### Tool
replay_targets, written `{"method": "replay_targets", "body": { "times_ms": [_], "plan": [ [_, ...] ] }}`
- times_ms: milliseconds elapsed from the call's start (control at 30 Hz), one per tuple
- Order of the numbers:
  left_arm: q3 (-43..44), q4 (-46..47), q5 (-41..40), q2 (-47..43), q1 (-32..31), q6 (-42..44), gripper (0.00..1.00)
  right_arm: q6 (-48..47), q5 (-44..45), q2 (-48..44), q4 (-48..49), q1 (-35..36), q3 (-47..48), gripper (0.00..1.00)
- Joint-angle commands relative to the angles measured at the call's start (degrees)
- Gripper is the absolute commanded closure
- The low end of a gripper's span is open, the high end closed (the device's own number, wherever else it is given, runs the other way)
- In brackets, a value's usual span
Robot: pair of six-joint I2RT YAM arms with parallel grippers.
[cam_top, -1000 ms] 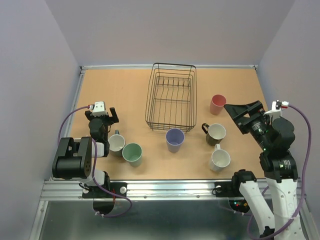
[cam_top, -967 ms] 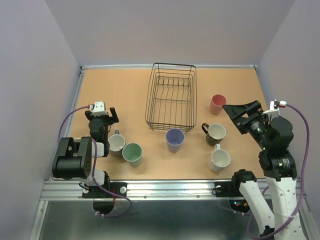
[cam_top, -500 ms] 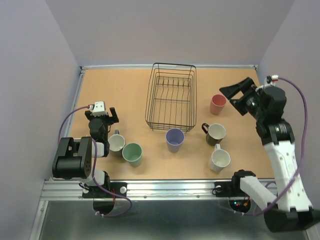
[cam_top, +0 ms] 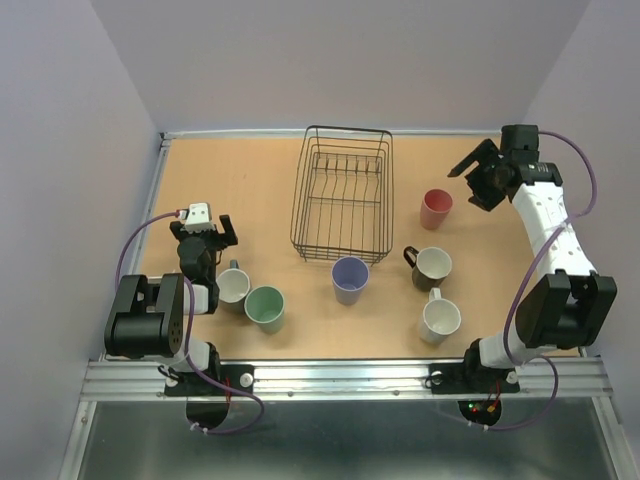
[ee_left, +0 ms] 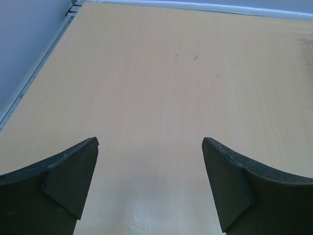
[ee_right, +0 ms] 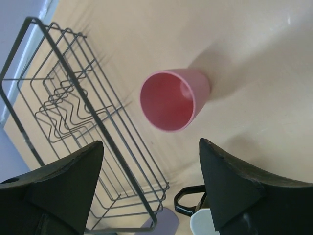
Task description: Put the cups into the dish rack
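- Left gripper (cam_top: pixel 205 230): jaws spread wide, nothing held, low over the table (cam_top: pixel 240 180).
- Grey-blue mug (cam_top: pixel 233 286) and pale green cup (cam_top: pixel 265 305): upright, just beside each other.
- Dish rack (cam_top: pixel 347 128): mid-table; lavender cup (cam_top: pixel 350 275) just before it.
- Pink cup (cam_top: pixel 435 207), dark brown mug (cam_top: pixel 432 265), white mug (cam_top: pixel 440 317): upright on the table right of the rack.
- Right gripper (cam_top: pixel 474 183): jaws apart, nothing grasped, above the pink cup.
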Motion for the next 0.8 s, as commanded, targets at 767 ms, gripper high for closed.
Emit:
{"method": "replay_targets", "body": {
  "times_ms": [767],
  "plan": [
    [0.4,14.6,-0.4,-0.9,-0.2,0.9,0.01,-3.8,4.7,14.0,-0.9,1.9,-0.4,0.44]
  ]
}}
